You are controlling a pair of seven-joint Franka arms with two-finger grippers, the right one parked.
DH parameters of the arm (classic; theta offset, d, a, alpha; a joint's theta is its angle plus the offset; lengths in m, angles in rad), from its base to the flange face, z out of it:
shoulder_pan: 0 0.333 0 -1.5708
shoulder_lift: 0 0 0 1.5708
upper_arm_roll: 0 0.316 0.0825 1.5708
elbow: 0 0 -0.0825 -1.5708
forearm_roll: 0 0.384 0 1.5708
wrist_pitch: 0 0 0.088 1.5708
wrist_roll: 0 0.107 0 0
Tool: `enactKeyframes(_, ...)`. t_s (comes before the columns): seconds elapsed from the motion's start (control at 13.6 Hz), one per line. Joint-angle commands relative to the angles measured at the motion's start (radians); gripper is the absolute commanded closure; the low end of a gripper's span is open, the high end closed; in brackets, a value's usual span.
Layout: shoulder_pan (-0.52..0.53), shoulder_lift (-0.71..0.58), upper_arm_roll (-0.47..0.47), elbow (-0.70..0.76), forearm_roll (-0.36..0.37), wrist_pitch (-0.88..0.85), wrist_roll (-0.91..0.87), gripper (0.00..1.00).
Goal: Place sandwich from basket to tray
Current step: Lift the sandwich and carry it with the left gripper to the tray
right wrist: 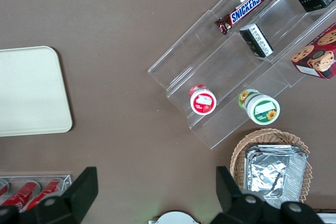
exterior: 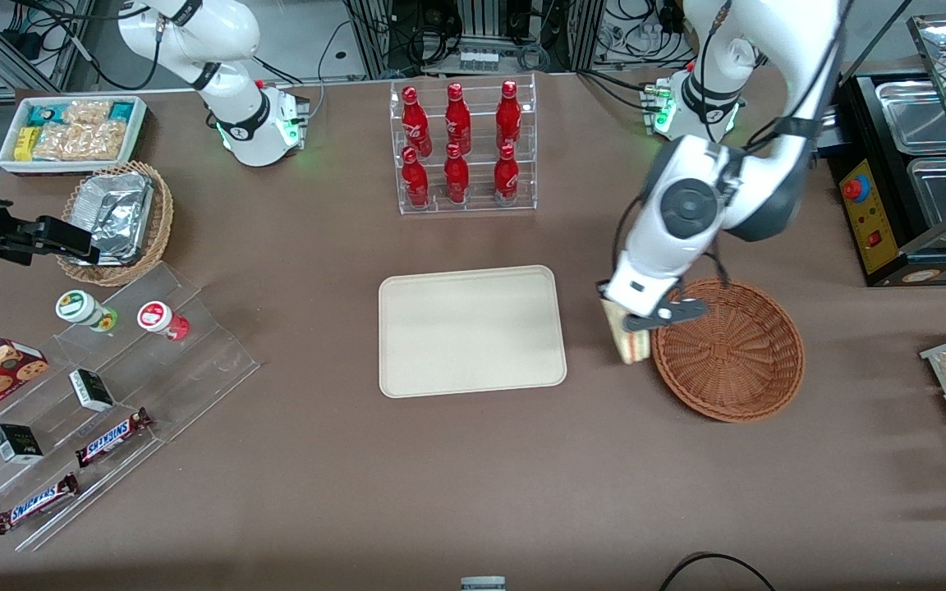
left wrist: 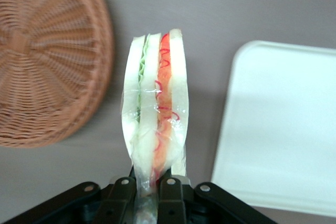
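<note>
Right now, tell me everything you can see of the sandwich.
The sandwich is a pale bread wedge in clear wrap, with a green layer and a red layer between three slices. The gripper is shut on its narrow end, holding it on edge above the brown table. It is out of the basket, hanging between the basket's rim and the tray, touching neither. Only the gripper's fingers touch it.

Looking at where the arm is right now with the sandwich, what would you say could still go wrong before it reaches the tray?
The gripper pinches the sandwich only at one narrow end, and it appears wrapped in film, so it might slip or swing loose in transit.

The sandwich hangs over bare table between the basket and the tray, so an early release would probably land it short of the tray.

Held on edge, it may topple on release, possibly onto the tray's low rim.
</note>
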Motion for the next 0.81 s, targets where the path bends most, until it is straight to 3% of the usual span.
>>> enactKeyframes(0.0,-0.093,0.096,0.013,0.133,-0.028,-0.031,-0.011,1.00)
enactKeyframes(0.15,-0.147,0.168,0.013,0.230,-0.083,-0.053,-0.037,1.00)
enactKeyframes(0.74,-0.281,0.450,0.013,0.580,-0.106,-0.105,-0.103,1.00)
